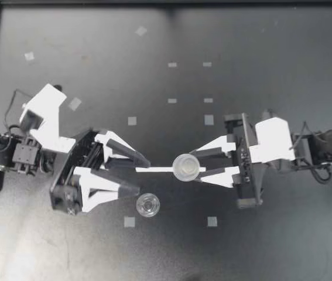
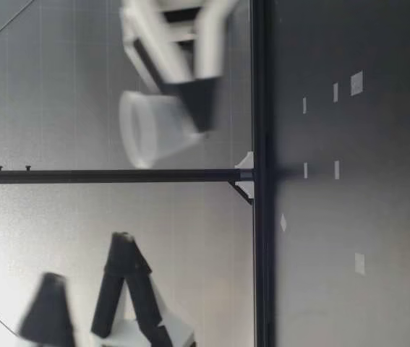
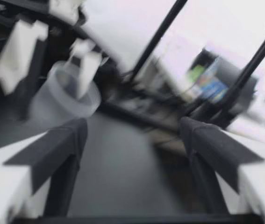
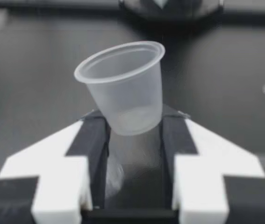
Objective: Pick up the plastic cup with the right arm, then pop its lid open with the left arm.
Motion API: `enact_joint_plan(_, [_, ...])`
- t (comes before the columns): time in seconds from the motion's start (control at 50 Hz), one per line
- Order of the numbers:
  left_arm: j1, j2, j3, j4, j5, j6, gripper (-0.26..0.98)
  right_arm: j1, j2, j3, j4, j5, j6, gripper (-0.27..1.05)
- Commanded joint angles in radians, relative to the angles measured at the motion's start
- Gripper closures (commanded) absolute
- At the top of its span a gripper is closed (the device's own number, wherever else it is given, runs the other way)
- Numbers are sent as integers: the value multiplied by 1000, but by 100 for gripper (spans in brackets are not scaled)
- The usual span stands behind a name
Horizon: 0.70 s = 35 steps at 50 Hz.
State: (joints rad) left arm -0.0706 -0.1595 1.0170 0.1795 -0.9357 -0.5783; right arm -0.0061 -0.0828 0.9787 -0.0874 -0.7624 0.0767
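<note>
My right gripper [image 1: 194, 166] was clamped on a tilted clear cup [image 1: 184, 167] raised above the mid tabletop [image 1: 271, 246]; my left gripper [image 1: 143, 174], spread apart, faced it near a second cup [image 1: 148, 205]. Pinched only at its base, the clear cup could slip

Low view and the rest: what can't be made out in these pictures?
Top view: table cup is too small to tell whether it holds anything.
Low view: blur smears the held cup and right gripper; the edge cuts off the left gripper; table cup not shown.
Left wrist view: blur smears the held cup and everything behind it.
</note>
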Motion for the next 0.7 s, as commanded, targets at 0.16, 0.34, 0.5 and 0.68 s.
enact_joint_plan(0.16, [-3, -89, 28, -5, 135, 351, 0, -5, -71, 3, 2, -112, 175, 47])
enact_joint_plan(0.34, [-3, -109, 57, -18, 152, 403, 0, -5, -34, 37, 3, -245, 222, 47])
enact_joint_plan(0.5, [-3, -110, 57, -21, 152, 417, 0, -6, -8, 43, 3, -265, 221, 47])
enact_joint_plan(0.68, [-3, -109, 57, -23, 152, 417, 0, -6, -12, 44, 3, -250, 210, 47])
